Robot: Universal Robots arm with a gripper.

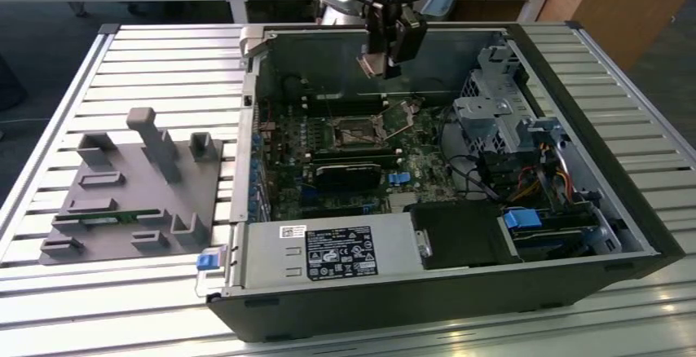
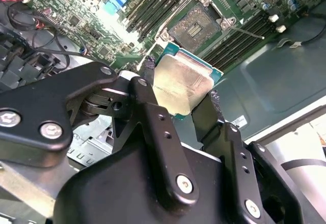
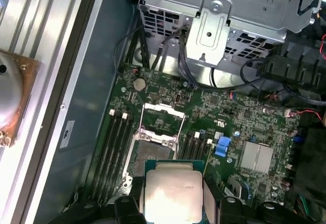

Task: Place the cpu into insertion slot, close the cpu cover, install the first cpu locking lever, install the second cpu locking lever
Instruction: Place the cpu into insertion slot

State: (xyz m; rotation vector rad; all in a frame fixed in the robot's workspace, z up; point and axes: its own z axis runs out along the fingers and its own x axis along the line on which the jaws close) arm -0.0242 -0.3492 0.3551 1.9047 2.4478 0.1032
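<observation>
My gripper [image 1: 383,57] hangs over the open computer case [image 1: 566,153], shut on the cpu [image 1: 370,66]. In both wrist views the cpu [image 2: 183,81] [image 3: 173,193] is a pale silvery square with a green edge, clamped between the two black fingers [image 2: 147,89]. The insertion slot [image 1: 354,134] [image 2: 196,24] [image 3: 153,152] lies on the green motherboard below the cpu, its dark centre uncovered. The cpu cover [image 3: 163,110], a thin metal frame, stands flipped open at the slot's right side in the exterior view. A thin locking lever [image 2: 244,30] sticks out beside the slot. The cpu is well above the board, not touching it.
Memory slots [image 3: 114,147] flank the socket. A metal drive cage [image 1: 495,121] and cables [image 1: 544,182] fill the case on the exterior view's right, and the power supply [image 1: 326,255] sits at the front. A grey parts fixture [image 1: 130,186] lies on the slatted table [image 1: 65,72].
</observation>
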